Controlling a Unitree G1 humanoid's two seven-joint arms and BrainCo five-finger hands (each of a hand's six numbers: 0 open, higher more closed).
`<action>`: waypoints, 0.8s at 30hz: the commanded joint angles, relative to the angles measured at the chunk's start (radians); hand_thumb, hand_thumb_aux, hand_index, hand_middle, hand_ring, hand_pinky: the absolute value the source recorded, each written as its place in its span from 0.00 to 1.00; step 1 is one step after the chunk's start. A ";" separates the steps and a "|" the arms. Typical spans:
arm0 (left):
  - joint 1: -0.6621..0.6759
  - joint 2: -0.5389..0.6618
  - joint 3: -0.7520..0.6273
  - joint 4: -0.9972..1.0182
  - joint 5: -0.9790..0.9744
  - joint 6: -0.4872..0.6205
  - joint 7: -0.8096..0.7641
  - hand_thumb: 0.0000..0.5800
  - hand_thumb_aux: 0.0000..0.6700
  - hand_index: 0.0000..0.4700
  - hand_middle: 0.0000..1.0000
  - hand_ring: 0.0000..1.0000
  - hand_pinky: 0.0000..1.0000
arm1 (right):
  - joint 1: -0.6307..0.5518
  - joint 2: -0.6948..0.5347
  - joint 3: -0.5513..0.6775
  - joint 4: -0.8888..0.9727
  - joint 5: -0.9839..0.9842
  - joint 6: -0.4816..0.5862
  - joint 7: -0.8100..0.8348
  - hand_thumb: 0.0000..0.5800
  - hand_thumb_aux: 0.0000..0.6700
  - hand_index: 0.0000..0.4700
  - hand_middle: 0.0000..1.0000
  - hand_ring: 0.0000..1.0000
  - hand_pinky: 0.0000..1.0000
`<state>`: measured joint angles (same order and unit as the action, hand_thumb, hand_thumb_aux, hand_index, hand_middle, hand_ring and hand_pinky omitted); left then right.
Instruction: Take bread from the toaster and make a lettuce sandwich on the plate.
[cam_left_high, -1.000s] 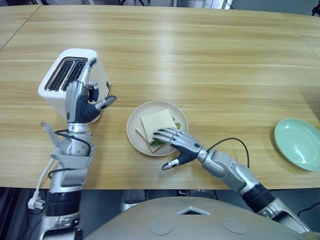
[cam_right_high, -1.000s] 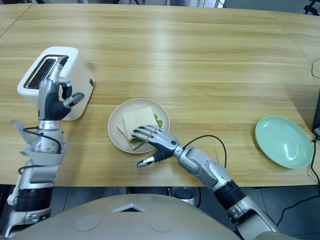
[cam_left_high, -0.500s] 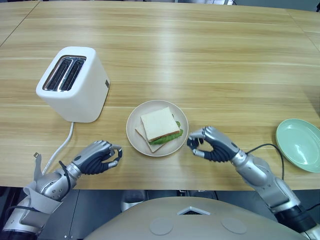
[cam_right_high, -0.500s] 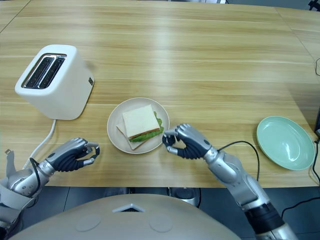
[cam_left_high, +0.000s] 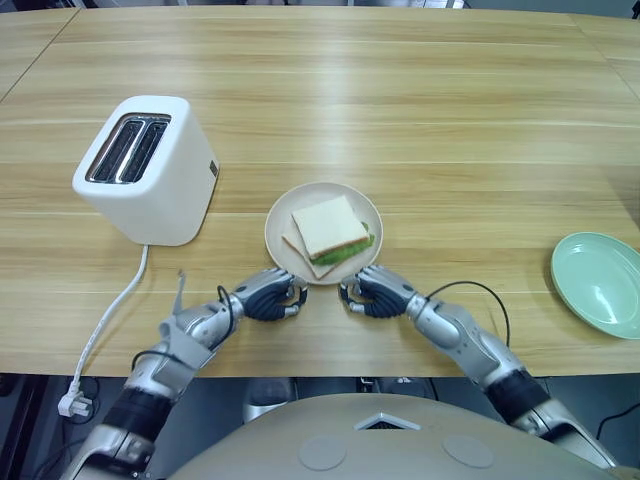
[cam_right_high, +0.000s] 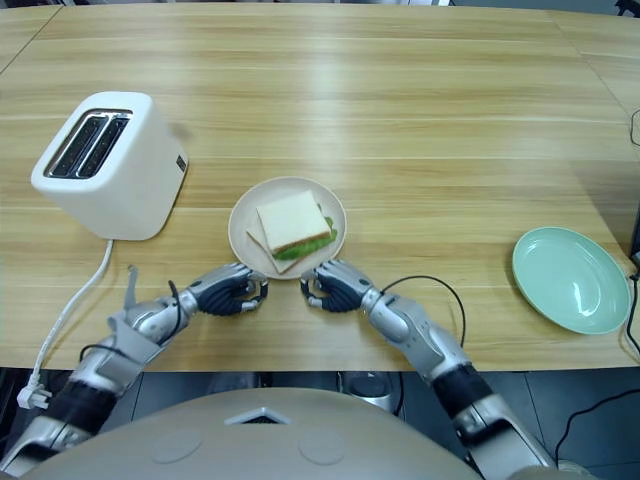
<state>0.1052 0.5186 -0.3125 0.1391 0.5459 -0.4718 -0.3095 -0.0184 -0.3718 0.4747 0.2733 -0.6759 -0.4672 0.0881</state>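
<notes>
On the beige plate (cam_left_high: 278, 226), near the table (cam_left_high: 420, 120) front edge: sandwich (cam_left_high: 328, 225), two bread slices, lettuce (cam_left_high: 352, 252) sticking out on its right. Both fists are curled and hold nothing: left hand (cam_left_high: 268, 296) and right hand (cam_left_high: 378, 293) at the plate's near rim, contact unclear. White toaster (cam_left_high: 145, 168) toward the left edge, side label unreadable, cord (cam_left_high: 105, 325) running over the front edge. Green plate (cam_left_high: 600, 285) at the right edge.

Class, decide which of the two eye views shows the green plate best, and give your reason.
The right eye view: the green plate is whole there, with its rim visible all round. In the left eye view the same plate sits at the picture's right edge, which cuts off part of its rim.
</notes>
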 joint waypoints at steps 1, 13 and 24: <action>-0.066 -0.038 -0.043 0.158 0.033 0.018 0.036 1.00 1.00 0.98 1.00 1.00 1.00 | -0.055 0.040 0.015 0.212 -0.020 0.068 -0.040 1.00 1.00 0.98 1.00 1.00 1.00; -0.644 -0.260 -0.155 0.958 0.161 0.063 0.385 1.00 1.00 0.98 1.00 1.00 1.00 | -0.453 0.246 -0.144 0.815 0.177 0.133 -0.162 1.00 1.00 0.98 1.00 1.00 1.00; -0.669 -0.313 -0.018 0.987 -0.036 -0.158 0.556 0.00 0.00 0.00 0.00 0.00 0.00 | -0.514 0.254 -0.242 0.873 0.277 -0.013 -0.275 0.05 0.02 0.02 0.00 0.00 0.00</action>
<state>-0.5811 0.2131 -0.3583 1.1556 0.5610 -0.5790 0.2463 -0.5574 -0.1053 0.2486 1.1361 -0.4197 -0.4614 -0.1719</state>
